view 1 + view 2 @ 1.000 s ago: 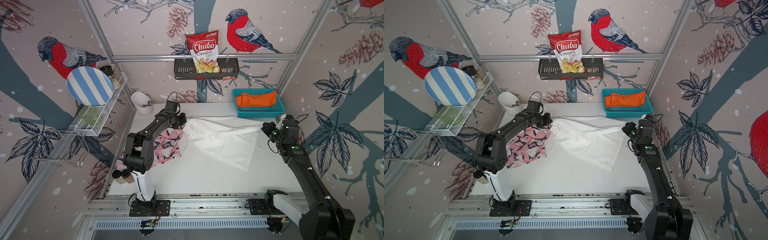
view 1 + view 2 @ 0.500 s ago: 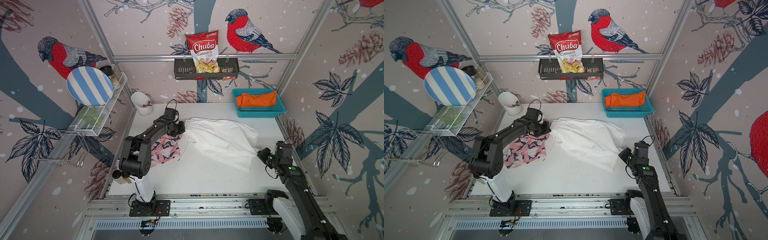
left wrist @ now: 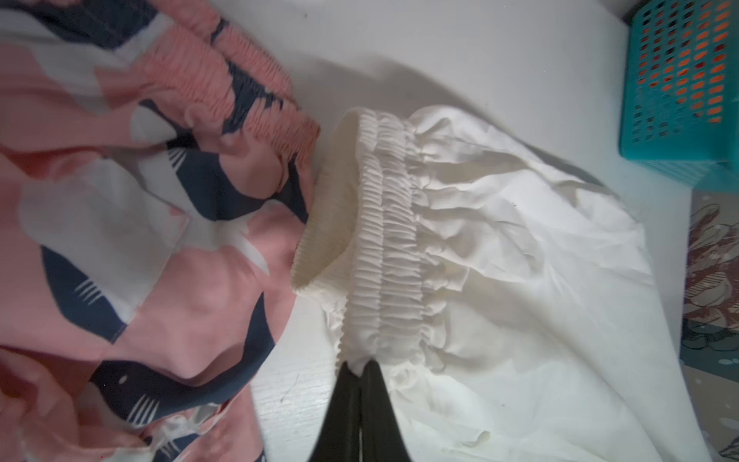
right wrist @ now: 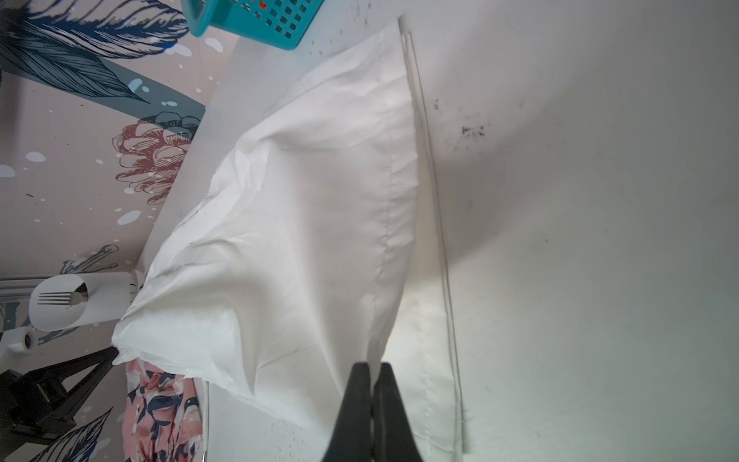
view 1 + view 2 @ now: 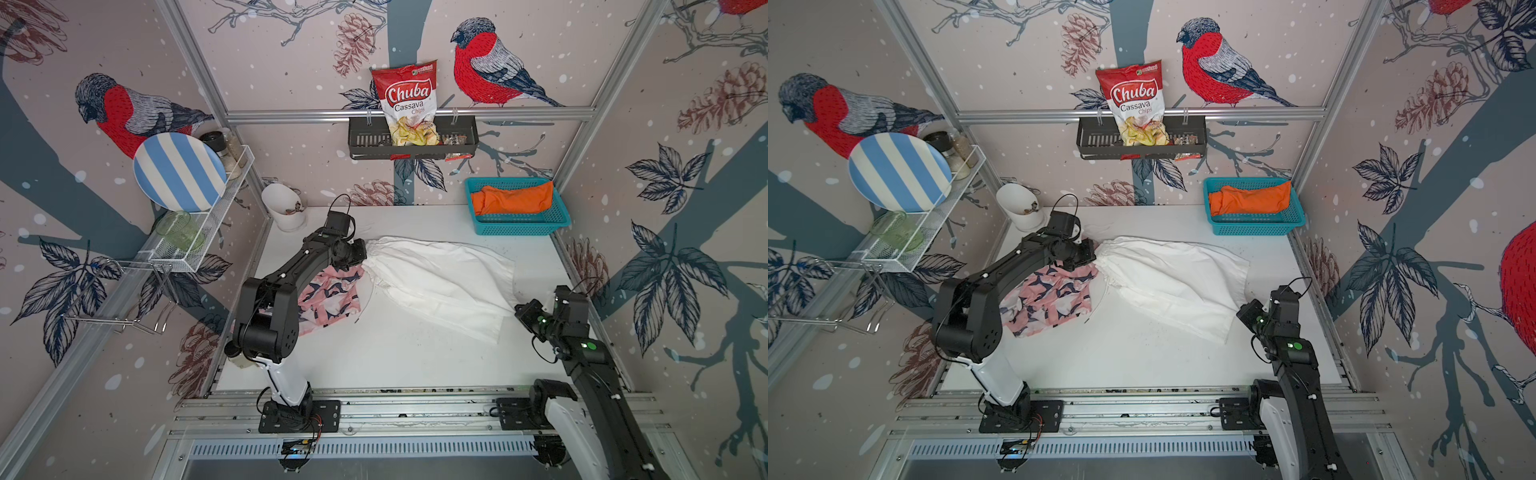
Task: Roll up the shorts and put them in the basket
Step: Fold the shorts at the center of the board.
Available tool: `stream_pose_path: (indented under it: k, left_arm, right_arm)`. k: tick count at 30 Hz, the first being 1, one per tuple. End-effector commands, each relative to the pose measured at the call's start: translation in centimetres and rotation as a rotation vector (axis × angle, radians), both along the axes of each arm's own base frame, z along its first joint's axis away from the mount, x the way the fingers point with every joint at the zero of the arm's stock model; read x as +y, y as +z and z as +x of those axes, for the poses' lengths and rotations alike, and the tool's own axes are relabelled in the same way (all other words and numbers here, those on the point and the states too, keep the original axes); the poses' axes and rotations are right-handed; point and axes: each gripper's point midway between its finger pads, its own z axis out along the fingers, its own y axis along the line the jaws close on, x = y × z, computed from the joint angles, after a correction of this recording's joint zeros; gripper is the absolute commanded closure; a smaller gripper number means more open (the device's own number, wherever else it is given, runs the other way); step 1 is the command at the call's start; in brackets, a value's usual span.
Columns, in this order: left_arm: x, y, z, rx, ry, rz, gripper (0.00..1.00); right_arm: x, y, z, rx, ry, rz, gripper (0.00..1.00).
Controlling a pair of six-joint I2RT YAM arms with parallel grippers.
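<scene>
The left arm (image 5: 286,276) folds at the elbow and stretches away from its base, forearm angled inward. The left gripper (image 3: 362,368) is pinched tight on the gathered waistband of the white shorts (image 3: 500,240). The right arm (image 5: 582,357) leans forward and inward, and the right gripper (image 4: 372,368) is clamped on the same shorts' leg hem.

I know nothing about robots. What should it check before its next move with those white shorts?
1. Grip, left hand on white shorts waistband: ok, shut.
2. Grip, right hand on their leg hem: ok, shut.
3. Cloth lying flat: not ok, creased and bulging.
4. Clearance from pink shorts: cannot tell, waistbands nearly touch.
5. Bare table in front: ok.
6. Other pair, orange shorts, out of the way in basket: ok.
</scene>
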Motion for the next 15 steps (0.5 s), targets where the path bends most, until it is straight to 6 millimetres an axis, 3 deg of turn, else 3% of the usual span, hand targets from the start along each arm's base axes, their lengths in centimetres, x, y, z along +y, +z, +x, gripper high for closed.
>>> stream_pose_path:
  k: [1,2,4,8,12,15]
  left_arm:
    - [0.9,-2.2,-1.4,0.062,-0.001,0.045,1.00]
    - [1.1,-2.2,-1.4,0.059,0.004,0.058,0.96]
    - [1.5,-1.5,-1.2,0.043,0.013,0.075,0.79]
    - [2.2,2.4,0.1,-0.036,0.027,0.115,0.61]
    - [1.7,5.9,1.3,-0.101,0.020,0.111,0.57]
    - [-1.4,6.6,1.9,-0.112,-0.049,0.056,0.60]
  right_arm:
    - [0.7,-2.3,-1.5,0.066,-0.002,0.043,1.00]
    - [0.7,-2.7,-1.7,0.076,-0.004,0.042,0.92]
    - [0.4,-2.6,-1.9,0.080,-0.007,0.018,0.57]
    - [0.2,0.4,-1.1,0.031,-0.008,0.001,0.26]
    - [0.4,4.0,0.3,-0.052,0.006,-0.013,0.27]
    - [2.5,5.1,1.8,-0.077,0.095,-0.009,0.33]
